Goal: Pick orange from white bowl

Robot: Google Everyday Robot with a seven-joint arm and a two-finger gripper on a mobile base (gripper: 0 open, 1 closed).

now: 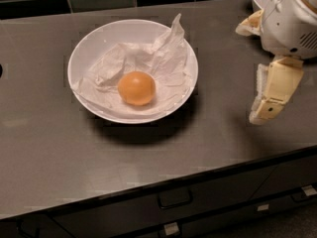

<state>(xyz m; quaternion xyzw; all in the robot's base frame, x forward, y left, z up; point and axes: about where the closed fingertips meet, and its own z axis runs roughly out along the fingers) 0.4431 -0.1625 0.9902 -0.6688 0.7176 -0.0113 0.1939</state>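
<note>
Claw (266,109) rt of white bowl (99,39), apart; orange (136,88) inside.

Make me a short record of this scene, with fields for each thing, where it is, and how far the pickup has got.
orange: lying in the bowl on the paper, not held
bowl: white, wide and shallow, on the counter, left of centre
paper: crumpled white lining, one corner sticking up past the rim
tool: above the counter to the right of the bowl, apart from bowl and orange
counter: dark, flat
pickup: not yet done
</note>
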